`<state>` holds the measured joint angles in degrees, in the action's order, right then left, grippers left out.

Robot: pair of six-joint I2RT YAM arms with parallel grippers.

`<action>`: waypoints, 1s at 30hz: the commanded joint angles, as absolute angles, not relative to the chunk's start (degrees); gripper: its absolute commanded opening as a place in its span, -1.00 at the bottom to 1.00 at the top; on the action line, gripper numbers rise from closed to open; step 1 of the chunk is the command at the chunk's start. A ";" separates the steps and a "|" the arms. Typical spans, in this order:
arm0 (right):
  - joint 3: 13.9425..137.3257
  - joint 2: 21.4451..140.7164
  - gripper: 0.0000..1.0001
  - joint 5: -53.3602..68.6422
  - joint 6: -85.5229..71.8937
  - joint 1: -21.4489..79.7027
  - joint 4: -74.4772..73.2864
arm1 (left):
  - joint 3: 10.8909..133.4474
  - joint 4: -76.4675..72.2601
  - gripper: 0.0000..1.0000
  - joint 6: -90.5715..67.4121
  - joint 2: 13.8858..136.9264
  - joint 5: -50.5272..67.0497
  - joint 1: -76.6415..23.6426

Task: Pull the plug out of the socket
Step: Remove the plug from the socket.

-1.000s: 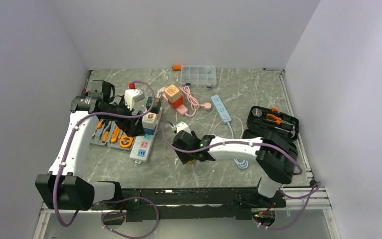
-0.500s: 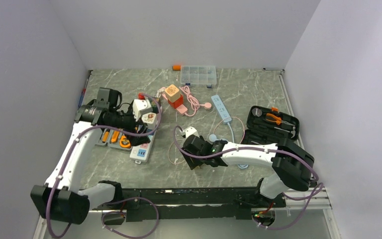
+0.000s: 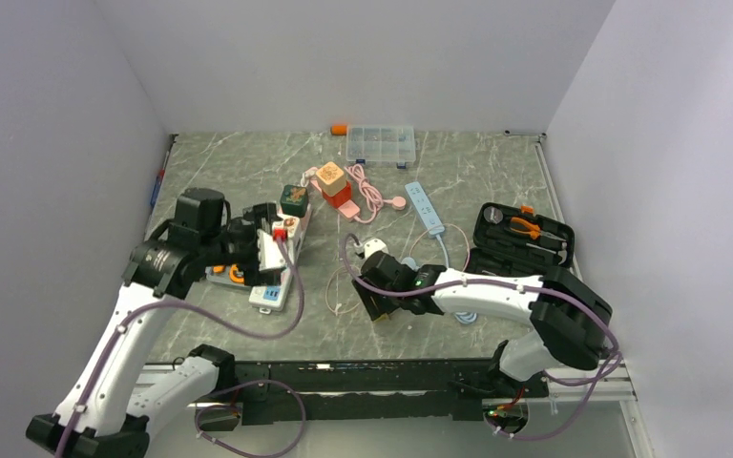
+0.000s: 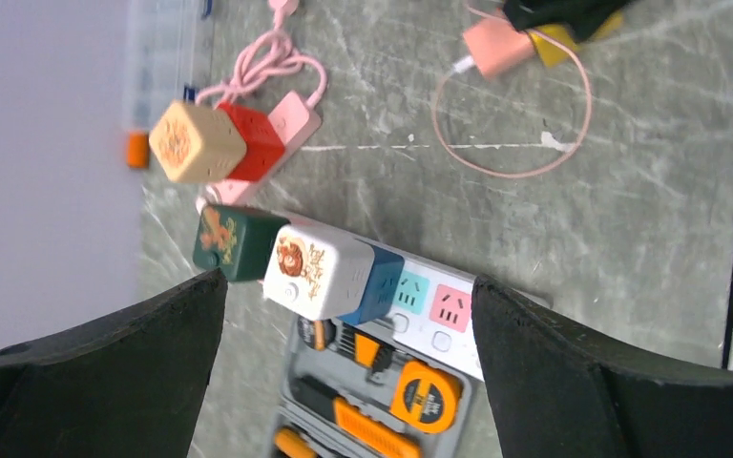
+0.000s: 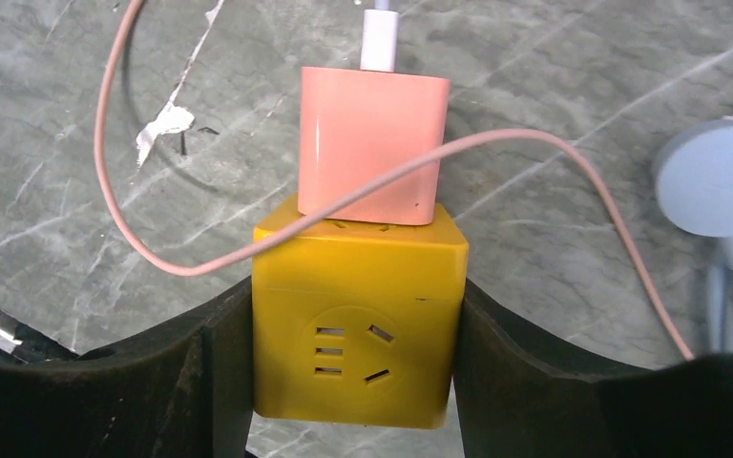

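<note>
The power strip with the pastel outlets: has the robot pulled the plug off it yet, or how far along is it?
Nothing looks done: the white cube plug still sits in the socket. In hand: the left gripper hangs open over that plug, while the right gripper clamps a yellow cube carrying a pink charger. Left: grip the plug and pull it free.

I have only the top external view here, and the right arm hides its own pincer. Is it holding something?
Observer: Yes. The right wrist view shows the right pincer closed on a yellow cube adapter, one finger on each side.
Operator: Is anything plugged into that cube?
Observer: A pink charger sits in the face turned away from the pincer.
Operator: And the left pincer?
Observer: The left pincer is open and holds nothing; the white cube plug on the socket shows between its fingers, untouched.
</note>
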<state>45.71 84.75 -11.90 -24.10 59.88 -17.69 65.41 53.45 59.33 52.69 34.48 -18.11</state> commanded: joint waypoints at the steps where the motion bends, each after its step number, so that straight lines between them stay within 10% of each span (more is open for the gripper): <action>1: 44.87 79.60 -1.00 -11.17 -19.70 57.63 -14.29 | 61.31 55.07 0.99 73.79 50.06 33.55 -22.79; 30: 45.04 62.70 -1.00 28.33 -7.85 48.25 -9.80 | 41.19 11.21 0.99 75.13 55.10 18.54 -50.88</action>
<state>43.97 63.53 20.69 -9.85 48.60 -10.70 41.65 21.26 73.14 54.04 23.62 -50.61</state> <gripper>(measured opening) 0.643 0.994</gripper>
